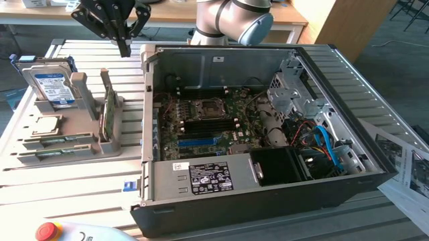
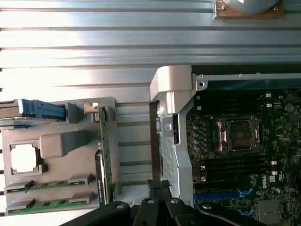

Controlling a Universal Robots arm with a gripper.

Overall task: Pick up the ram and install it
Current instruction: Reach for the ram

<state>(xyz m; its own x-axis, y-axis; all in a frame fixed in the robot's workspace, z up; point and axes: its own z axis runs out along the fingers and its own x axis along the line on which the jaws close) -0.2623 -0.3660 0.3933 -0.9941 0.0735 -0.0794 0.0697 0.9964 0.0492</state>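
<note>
While the gripper (image 1: 125,50) hangs over the slatted table (image 1: 74,188), by the far corner of the open PC case (image 1: 268,211), its jaws are pressed together with nothing in them. In the wrist view the fingertips (image 2: 159,186) sit over the gap between the grey tray (image 1: 87,158) and the case's side wall.

One ram stick (image 1: 64,139) (image 2: 47,184) lies flat in a tray slot. The other ram stick (image 1: 60,150) (image 2: 47,205) lies just beside it, nearer the tray's front edge. Both are well apart from the gripper.

Tray also holds:
- a hard drive (image 1: 50,85) (image 2: 42,109) standing at the far end
- a CPU chip (image 1: 43,125) (image 2: 23,157) just behind the sticks
- a taller green card (image 1: 107,113) (image 2: 104,155) upright on edge, on the case side of the tray, between the sticks and the case wall

Inside the case:
- motherboard with empty CPU socket (image 1: 206,107) (image 2: 240,134)
- black memory slots (image 1: 208,125) (image 2: 230,165)
- long blue slot (image 1: 201,142) (image 2: 221,193)
- labelled power supply (image 1: 208,178)
- blue cables (image 1: 325,143)

A red stop button (image 1: 48,230) sits at the front edge, and papers (image 1: 402,165) lie on the exterior view's right.
</note>
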